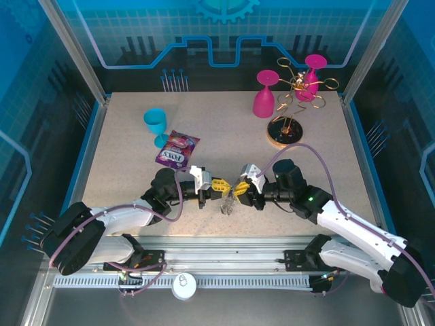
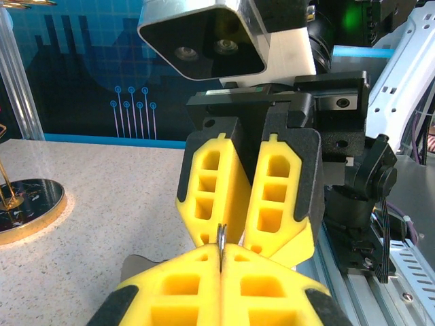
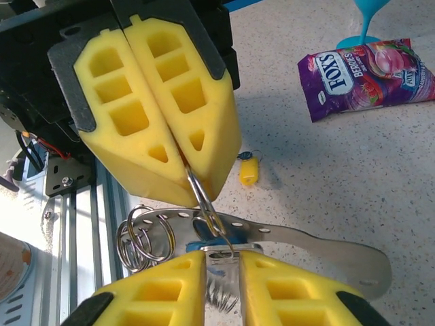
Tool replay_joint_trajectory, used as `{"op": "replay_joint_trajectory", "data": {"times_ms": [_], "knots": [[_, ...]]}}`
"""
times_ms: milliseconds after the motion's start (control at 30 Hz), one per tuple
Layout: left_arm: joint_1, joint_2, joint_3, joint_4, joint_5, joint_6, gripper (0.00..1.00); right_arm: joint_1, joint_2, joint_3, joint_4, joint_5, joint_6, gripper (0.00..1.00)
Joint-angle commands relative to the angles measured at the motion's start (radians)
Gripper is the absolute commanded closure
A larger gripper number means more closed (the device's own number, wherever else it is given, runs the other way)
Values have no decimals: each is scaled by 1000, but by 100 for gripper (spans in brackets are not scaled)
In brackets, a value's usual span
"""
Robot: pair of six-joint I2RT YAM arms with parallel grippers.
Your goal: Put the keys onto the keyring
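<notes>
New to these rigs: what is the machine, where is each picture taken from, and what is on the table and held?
Two robot arms are bolted at the near edge of a table, each ending in a two-finger gripper. One picture looks down from above and behind: the left gripper and right gripper meet mid-table. The other two come from a camera on each wrist, looking along its own gripper at the other. On the table lie a teal cup, a purple sweet bag, a gold wire rack, pink glasses and a yellow-headed key. The left gripper is shut on the thin wire keyring, with small rings hanging. The right gripper's jaws stand slightly apart around a flat metal piece; whether they grip it is unclear.
</notes>
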State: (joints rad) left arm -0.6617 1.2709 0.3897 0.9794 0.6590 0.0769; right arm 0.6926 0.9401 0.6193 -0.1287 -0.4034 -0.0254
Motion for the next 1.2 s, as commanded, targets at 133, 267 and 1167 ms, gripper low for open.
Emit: {"op": "replay_joint_trajectory", "data": {"times_ms": [133, 267, 1167], "knots": [[5, 5, -4, 63, 31, -11, 100, -10, 4, 16, 50, 26, -31, 86], [6, 7, -4, 64, 33, -12, 100, -12, 0, 13, 61, -17, -40, 81], [7, 10, -3, 70, 31, -14, 100, 28, 65, -3, 141, -71, -21, 83]]}}
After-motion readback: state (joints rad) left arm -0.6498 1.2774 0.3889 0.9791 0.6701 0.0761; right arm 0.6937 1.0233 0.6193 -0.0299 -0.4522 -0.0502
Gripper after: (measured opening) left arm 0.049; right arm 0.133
